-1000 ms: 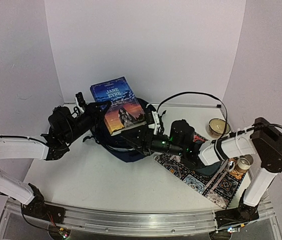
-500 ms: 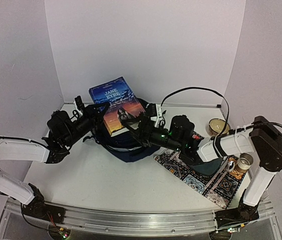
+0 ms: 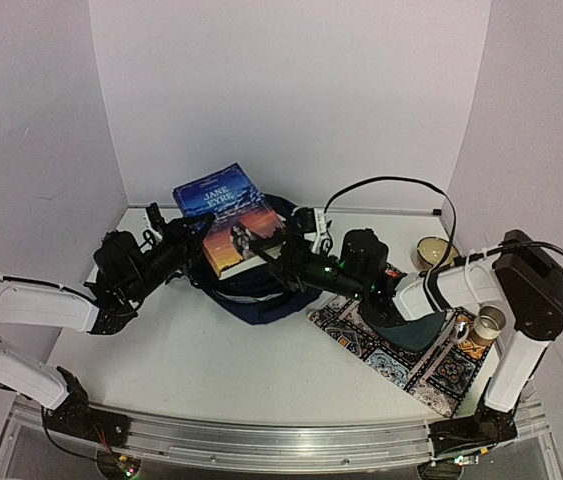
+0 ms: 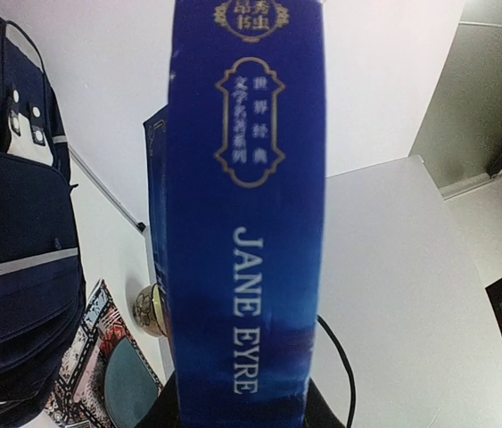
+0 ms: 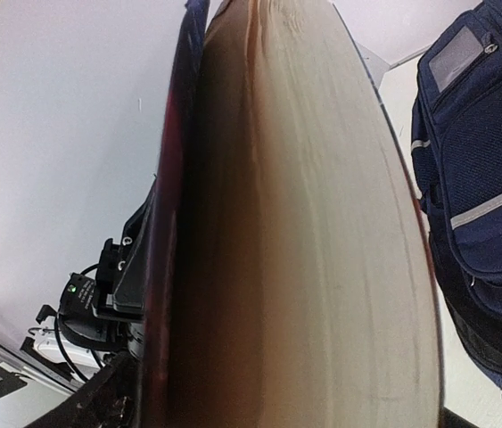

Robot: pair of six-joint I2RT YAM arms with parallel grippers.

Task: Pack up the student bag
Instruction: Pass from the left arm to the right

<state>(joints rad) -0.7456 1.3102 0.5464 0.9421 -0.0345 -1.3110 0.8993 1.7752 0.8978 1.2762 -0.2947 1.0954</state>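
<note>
Book (image 3: 229,218) just above student bag (image 3: 261,300)

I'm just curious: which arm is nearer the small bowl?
Right. The right arm passes close by the bowl; the left arm lies beyond the bag, far to its left.

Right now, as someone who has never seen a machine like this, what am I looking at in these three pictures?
This is a robot: two arms bolted to the near edge of a table. The wide picture comes from a camera above and behind the arms. The other two come from small cameras on each wrist, so everything looks very close. The left claw grips a book, Jane Eyre, by its spine, over a dark navy student bag. The right claw is at the book's page edge; whether it grips is unclear. To the right lie a patterned mat and a small bowl.
</note>
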